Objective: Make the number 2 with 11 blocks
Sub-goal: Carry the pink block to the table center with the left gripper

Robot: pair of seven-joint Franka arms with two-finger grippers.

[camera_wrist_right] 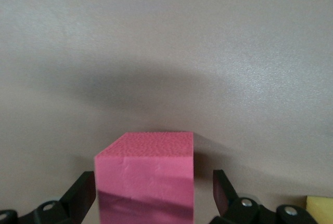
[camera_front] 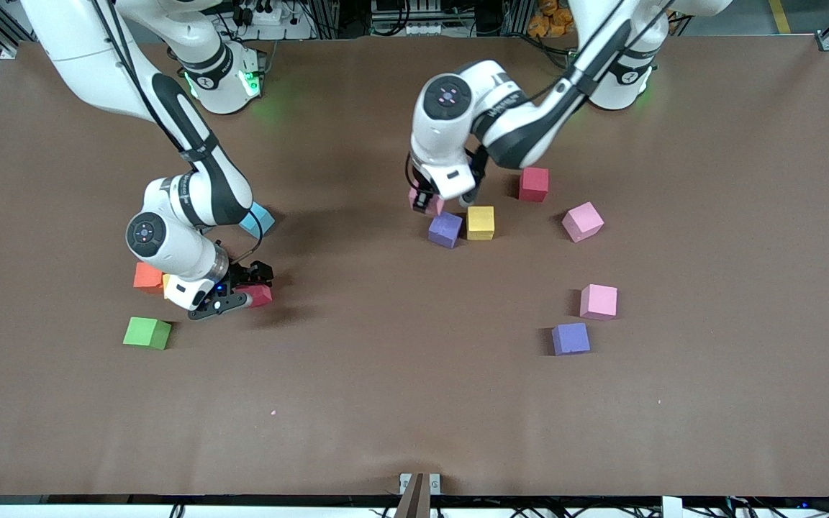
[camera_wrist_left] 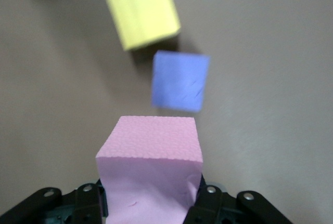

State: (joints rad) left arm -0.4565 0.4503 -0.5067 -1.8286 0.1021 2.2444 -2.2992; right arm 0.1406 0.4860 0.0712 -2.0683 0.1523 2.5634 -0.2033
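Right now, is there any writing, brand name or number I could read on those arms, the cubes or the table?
None can be read.
Left arm: a dark marking on its forearm, too blurred to read.
Cubes, such as the green cube: plain, no print.
Table: plain brown, no signs.

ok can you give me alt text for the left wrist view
The left gripper has its jaws shut on a matte pink foam cube, seen from just above against the brown table. On the table past it lie a matte purple cube and a matte yellow cube, close together.
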